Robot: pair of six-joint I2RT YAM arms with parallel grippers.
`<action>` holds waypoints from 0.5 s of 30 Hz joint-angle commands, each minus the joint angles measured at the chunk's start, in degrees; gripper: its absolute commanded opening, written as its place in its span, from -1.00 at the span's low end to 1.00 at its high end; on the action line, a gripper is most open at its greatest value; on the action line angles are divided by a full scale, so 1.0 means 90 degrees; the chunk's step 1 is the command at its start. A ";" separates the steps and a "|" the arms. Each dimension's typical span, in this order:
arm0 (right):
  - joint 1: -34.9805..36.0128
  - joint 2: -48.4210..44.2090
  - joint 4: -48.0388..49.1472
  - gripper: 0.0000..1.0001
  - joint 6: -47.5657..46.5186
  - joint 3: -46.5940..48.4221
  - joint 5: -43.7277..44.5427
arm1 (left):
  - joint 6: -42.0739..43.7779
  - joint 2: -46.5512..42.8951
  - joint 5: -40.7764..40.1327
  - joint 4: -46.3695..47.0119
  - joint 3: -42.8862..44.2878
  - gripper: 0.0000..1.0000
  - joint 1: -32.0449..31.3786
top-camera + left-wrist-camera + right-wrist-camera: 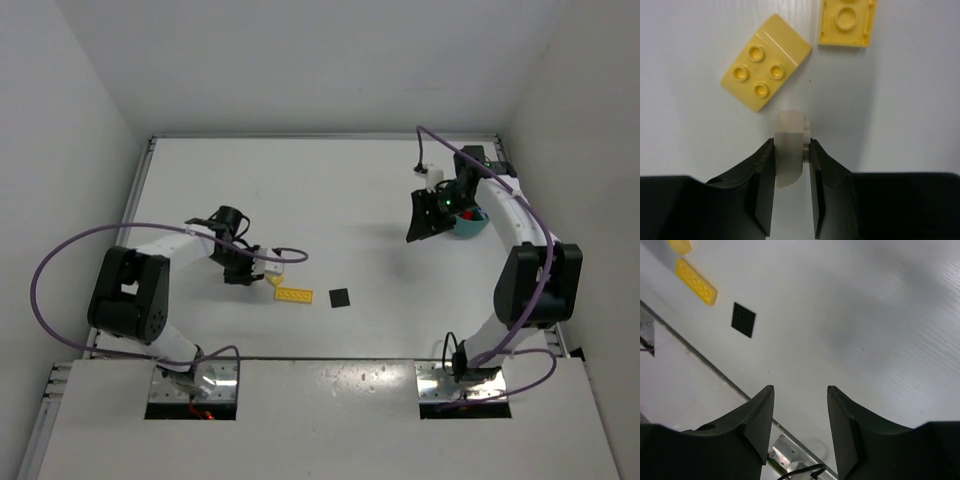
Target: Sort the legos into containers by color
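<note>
White tabletop (pixel 400 180), boxed by pale walls on three sides. Found, nearest the lens in the left wrist view, the left gripper (pixel 791 155) closed down to a narrow gap and pinching a cream lego (pixel 789 131) by its studded top and underside, bottom centre of the frame. Could not tell whether lifted or resting on the surface. Judged the piece light, rigid and smooth-sided: liable to twist or squirt out under an off-centre squeeze, so best taken square across the middle of the flat sides. Saw a yellow brick (pixel 765 61) just beyond, upper left of that frame, four studs up, apart from the cream one. Saw, in the top view, a long yellow plate (pixel 294 295) and a black plate (pixel 340 298) lying flat near centre, side by side but not touching. Judged both thin and hard to get under; edges the only hold. Found the right gripper (pixel 800 390) with jaws parted and nothing between them, hanging above bare surface. Spotted, farthest off at the right of the top view, the teal bowl (pixel 472 226), partly hidden behind that arm; contents too small to make out, save a speck of red.
</note>
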 commanded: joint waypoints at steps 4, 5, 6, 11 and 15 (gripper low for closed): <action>0.0135 -0.1018 0.0389 -0.02 0.0036 -0.0263 -0.1050 | -0.0672 0.0451 0.1512 -0.0691 0.1241 -0.55 0.0285; 0.0135 -0.1019 0.0389 -0.02 0.0036 -0.0167 -0.1186 | -0.0770 0.0539 0.1785 -0.0896 0.1526 -0.55 0.0287; 0.0135 -0.1019 0.0389 -0.02 0.0036 -0.0108 -0.1274 | -0.0858 0.0626 0.2407 -0.1111 0.1828 -0.53 0.0364; 0.0271 -0.1078 0.0273 0.01 -0.0032 0.0321 -0.2034 | -0.0996 0.1484 0.4567 -0.3092 0.3984 -0.47 0.0433; 0.0330 -0.0669 0.0184 0.03 -0.0032 0.0644 -0.2738 | -0.1209 0.2101 0.6375 -0.4002 0.4964 -0.45 0.0229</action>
